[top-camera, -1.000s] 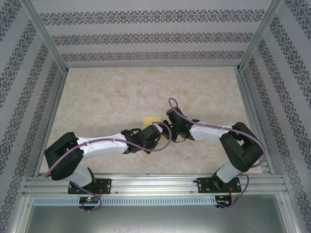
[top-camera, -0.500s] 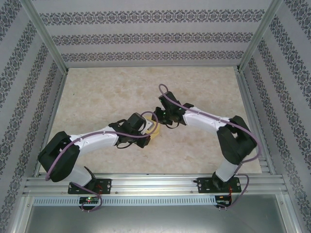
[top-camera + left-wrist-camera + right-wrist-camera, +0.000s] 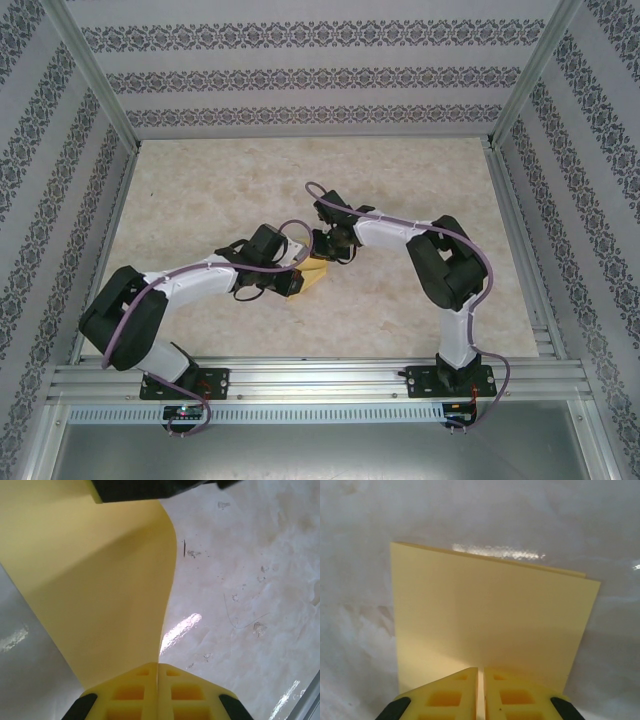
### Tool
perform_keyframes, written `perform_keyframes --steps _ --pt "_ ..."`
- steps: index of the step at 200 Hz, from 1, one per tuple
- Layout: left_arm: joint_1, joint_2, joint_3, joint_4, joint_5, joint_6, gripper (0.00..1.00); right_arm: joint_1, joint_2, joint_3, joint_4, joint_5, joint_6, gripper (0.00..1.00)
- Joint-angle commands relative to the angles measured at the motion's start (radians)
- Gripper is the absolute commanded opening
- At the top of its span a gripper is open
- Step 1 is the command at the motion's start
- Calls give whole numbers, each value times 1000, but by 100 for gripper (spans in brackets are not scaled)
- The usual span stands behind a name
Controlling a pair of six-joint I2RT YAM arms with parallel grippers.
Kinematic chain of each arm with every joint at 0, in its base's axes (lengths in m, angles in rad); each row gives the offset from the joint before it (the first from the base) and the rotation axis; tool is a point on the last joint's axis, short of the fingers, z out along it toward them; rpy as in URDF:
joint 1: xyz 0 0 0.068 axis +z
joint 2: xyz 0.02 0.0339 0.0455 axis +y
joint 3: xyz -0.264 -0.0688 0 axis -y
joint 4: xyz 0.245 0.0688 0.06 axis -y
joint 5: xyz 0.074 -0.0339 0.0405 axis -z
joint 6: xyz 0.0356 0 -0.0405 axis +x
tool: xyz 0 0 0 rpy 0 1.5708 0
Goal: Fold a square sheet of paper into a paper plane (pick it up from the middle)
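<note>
The square sheet of paper (image 3: 314, 274) is yellow and hangs between both grippers above the table's middle. In the right wrist view the sheet (image 3: 490, 615) is doubled over into a rectangle, with two layers showing at its far edge. My right gripper (image 3: 481, 670) is shut on its near edge. My left gripper (image 3: 158, 666) is shut on another edge of the sheet (image 3: 100, 590), which curves up and away from the pads. In the top view the left gripper (image 3: 297, 270) and the right gripper (image 3: 322, 252) nearly meet. The paper plane is out of view.
The marbled beige tabletop (image 3: 200, 200) spreads all round the arms. Patterned walls and aluminium frame posts (image 3: 95, 80) close it in on three sides. A metal rail (image 3: 320, 375) carrying the arm bases runs along the near edge.
Both grippers have shifted left and a little farther from the bases, carrying the sheet along. The right gripper's jaws have closed onto the paper. The right arm's elbow has folded inward.
</note>
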Motion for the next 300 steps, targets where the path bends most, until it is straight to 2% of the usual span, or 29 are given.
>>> perform_keyframes --steps 1,110,218,275,300 --pt "25 27 2 41 52 -9 0 -8 32 38 -49 11 -65 12" --pt "73 83 42 11 61 1 3 -9 56 36 -71 24 -90 12" --pt "83 121 45 -1 67 -12 6 -11 50 45 -91 32 -96 13" --pt "86 140 34 52 161 -69 7 -12 54 43 -92 39 -84 13" --pt "91 140 23 66 165 -90 7 -11 53 43 -90 38 -83 13"
